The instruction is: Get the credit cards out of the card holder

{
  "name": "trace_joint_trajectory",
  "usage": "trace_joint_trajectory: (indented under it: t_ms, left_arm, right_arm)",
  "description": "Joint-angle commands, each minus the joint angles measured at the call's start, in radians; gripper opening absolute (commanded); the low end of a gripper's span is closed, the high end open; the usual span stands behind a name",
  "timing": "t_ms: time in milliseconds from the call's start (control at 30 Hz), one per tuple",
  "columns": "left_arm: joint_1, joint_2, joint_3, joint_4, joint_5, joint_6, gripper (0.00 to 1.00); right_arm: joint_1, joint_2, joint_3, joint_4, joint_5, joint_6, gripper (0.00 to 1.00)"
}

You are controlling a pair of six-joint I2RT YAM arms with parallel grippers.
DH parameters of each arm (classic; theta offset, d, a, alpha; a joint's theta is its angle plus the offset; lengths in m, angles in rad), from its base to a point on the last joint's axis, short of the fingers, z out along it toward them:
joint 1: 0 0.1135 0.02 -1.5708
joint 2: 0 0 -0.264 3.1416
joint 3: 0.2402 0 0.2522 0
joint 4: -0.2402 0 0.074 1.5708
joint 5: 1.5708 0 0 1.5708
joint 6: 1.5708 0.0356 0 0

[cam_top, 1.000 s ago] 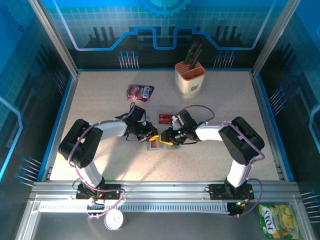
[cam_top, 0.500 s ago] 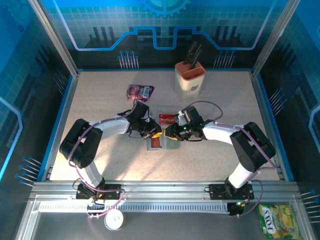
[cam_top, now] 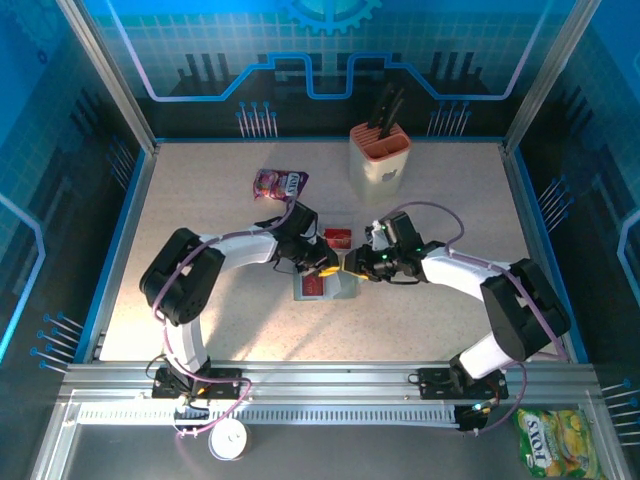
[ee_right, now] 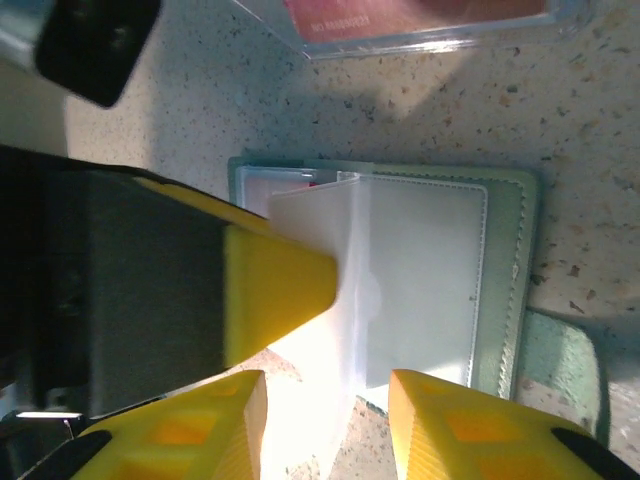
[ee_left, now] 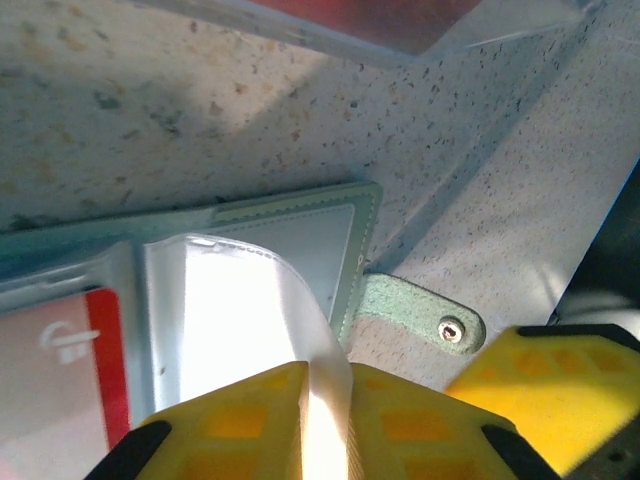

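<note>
The sage-green card holder (cam_top: 340, 291) lies open on the table, with its snap tab (ee_left: 420, 316) sticking out to one side. My left gripper (cam_top: 326, 268) (ee_left: 325, 385) is shut on a clear plastic sleeve (ee_left: 250, 300) of the holder and lifts it in a curl. A red credit card (ee_left: 60, 370) (cam_top: 313, 286) sits in a slot beside that sleeve. My right gripper (cam_top: 351, 267) (ee_right: 328, 415) faces the left one, open, with the sleeve's free edge (ee_right: 330, 330) between its fingers. Another red card (cam_top: 337, 238) (ee_right: 420, 15) lies flat just behind the holder.
A beige knife block (cam_top: 381, 158) stands at the back. A purple snack pouch (cam_top: 279, 183) lies at the back left. A yellow-green packet (cam_top: 556, 442) rests outside the frame at the front right.
Both grippers have shifted right and slightly back over the holder. The left one stays shut on the sleeve, and the right arm has stretched out flatter.
</note>
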Motion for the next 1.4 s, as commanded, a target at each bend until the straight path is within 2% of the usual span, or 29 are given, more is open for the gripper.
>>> trace_joint_trajectory:
  t_ms: [0, 467, 767, 1367]
  left_arm:
    - [-0.02, 0.034, 0.049, -0.004, 0.01, -0.022, 0.21]
    - [-0.004, 0.064, 0.109, -0.034, 0.027, 0.005, 0.28]
    - [0.041, 0.06, 0.115, -0.036, 0.058, 0.029, 0.27]
    - [0.153, -0.074, -0.082, 0.007, 0.085, 0.064, 0.26]
  right_arm:
    - [-0.026, -0.046, -0.016, -0.062, 0.015, -0.038, 0.39]
    - [-0.033, -0.028, 0.016, -0.075, 0.01, -0.029, 0.39]
    - [-0.011, 0.001, 0.063, -0.1, 0.026, -0.022, 0.39]
    - [0.135, 0.186, 0.242, -0.123, 0.069, 0.01, 0.39]
